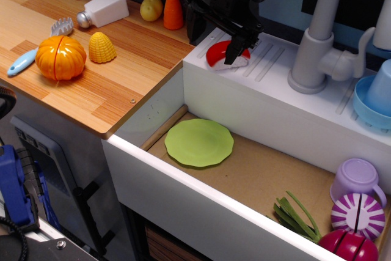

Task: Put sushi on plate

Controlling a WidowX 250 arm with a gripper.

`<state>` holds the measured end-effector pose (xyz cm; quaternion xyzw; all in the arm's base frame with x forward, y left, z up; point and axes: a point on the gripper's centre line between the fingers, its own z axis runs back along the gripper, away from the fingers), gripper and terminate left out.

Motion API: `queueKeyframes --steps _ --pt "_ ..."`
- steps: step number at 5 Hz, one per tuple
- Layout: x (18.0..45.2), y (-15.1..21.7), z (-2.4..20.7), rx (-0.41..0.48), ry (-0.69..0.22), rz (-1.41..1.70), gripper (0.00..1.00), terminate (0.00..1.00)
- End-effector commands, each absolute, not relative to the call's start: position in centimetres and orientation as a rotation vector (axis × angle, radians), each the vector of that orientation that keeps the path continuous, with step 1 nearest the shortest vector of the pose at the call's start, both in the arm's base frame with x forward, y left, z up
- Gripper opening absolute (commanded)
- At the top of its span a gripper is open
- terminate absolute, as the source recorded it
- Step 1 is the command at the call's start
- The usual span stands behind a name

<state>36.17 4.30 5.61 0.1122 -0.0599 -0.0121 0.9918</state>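
We see the end effector [225, 40] low over the white ledge [269, 90] behind the sink, right at the sushi [221, 55]. One dark finger [239, 46] crosses the front of the red top, and the other sits at the piece's left side, so the fingers look to be set around it. Whether they are already pressed onto it or just bracketing it, we cannot tell from this single view.

The sushi rests on the ledge, its white base touching the ribbed surface, so we judge it has not been lifted. The plate [199, 142] lies flat in the sink basin below and in front of the ledge, well apart from the sushi, and nothing sits on it.

By our reading the task is at its start: the reach to the sushi looks done, while the grip, the lift, the carry down into the basin and the release onto the plate all remain.

Other things stand clear of that path. On the wooden table [116, 84] to the left are an orange pumpkin [60, 57], a yellow corn piece [102, 47] and an orange carrot [173, 10]. In the basin's near right corner are a lilac cup [357, 178] and some green leaves [298, 215]. The grey tap [317, 47] rises to the right of the end effector.
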Motion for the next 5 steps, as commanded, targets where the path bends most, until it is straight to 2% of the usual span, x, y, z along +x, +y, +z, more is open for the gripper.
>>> queueKeyframes --steps 1,3,5 --pt "36.2 4.3 5.6 0.225 -0.120 -0.024 1.00 0.00" --pt "37.0 4.3 8.1 0.302 -0.145 -0.124 1.00 0.00" --pt "38.7 4.3 8.2 0.389 -0.303 -0.289 1.00 0.00"
